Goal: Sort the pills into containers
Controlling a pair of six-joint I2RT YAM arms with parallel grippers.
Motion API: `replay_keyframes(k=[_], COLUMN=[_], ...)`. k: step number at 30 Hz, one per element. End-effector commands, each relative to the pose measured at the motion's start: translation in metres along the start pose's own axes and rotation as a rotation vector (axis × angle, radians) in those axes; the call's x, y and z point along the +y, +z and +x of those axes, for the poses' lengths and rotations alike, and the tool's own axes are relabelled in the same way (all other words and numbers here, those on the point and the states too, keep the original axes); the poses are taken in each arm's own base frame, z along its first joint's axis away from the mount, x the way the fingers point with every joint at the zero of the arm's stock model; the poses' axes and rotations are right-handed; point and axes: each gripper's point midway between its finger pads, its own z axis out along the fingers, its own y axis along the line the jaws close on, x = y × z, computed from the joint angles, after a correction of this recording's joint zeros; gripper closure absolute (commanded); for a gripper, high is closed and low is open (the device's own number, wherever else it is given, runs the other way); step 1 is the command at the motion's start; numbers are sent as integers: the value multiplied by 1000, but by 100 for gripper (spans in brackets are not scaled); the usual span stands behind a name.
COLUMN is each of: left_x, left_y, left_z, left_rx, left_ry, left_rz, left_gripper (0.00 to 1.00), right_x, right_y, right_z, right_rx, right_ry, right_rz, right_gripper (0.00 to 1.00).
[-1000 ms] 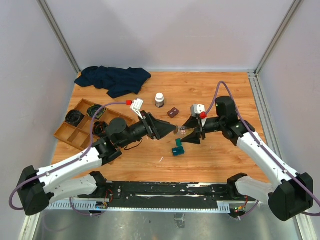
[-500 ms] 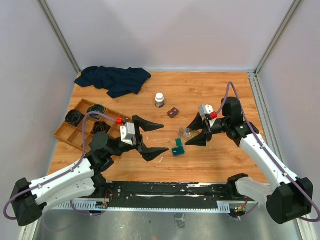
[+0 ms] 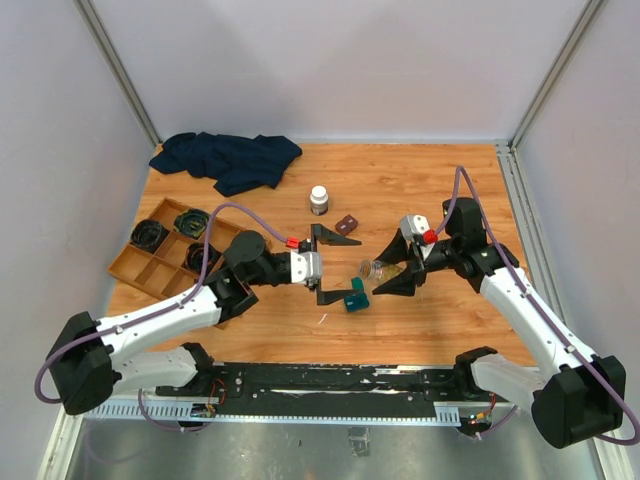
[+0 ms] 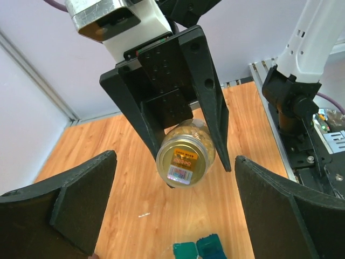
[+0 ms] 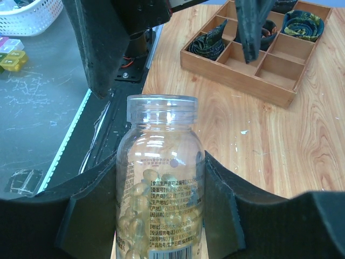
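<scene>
One clear pill bottle (image 5: pixel 160 178), clamped sideways in right claw (image 3: pixel 388 270) above the surface (image 3: pixel 430 190); left claw (image 3: pixel 350 268) gaping, empty. Teal case (image 3: pixel 356 298) lies open nearby. Risk: hasty tipping scatters pills (image 5: pixel 137 216) past it.

top: overhead, whole table (image 3: pixel 450 180) | wrists: close, opposed, sharing bottle (image 4: pixel 186 156)

From overhead I have the tray (image 3: pixel 140 262) on the left side of the table (image 3: pixel 420 180), with the cloth (image 3: pixel 225 158) behind it at the far edge. Near the middle stands a small bottle (image 3: pixel 319 200); a little box (image 3: pixel 347 225) lies just right of it, nearer to me. Nearer still lies the case (image 3: pixel 356 298) — and above it the pill bottle (image 3: pixel 373 268) lies sideways between the fingers of the right gripper (image 3: pixel 385 272), mouth towards the left gripper (image 3: pixel 356 266).
</scene>
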Motion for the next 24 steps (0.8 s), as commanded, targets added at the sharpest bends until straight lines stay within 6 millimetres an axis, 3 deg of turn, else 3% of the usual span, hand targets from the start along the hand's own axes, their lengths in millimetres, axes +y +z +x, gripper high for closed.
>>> replay_keyframes(k=[1, 10, 24], left_x=[-1, -7, -13], left_y=[10, 15, 24], left_z=[1, 9, 10], left_rx=[5, 21, 19], left_ry=[33, -2, -84], left_rz=[59, 97, 149], left_gripper=[8, 29, 43], right_x=[3, 3, 1], right_y=[-4, -3, -4], right_z=[-2, -2, 0], right_rx=[-7, -10, 3], right_ry=[-31, -28, -21], right_rz=[-1, -7, 8], right_gripper=[100, 99, 100])
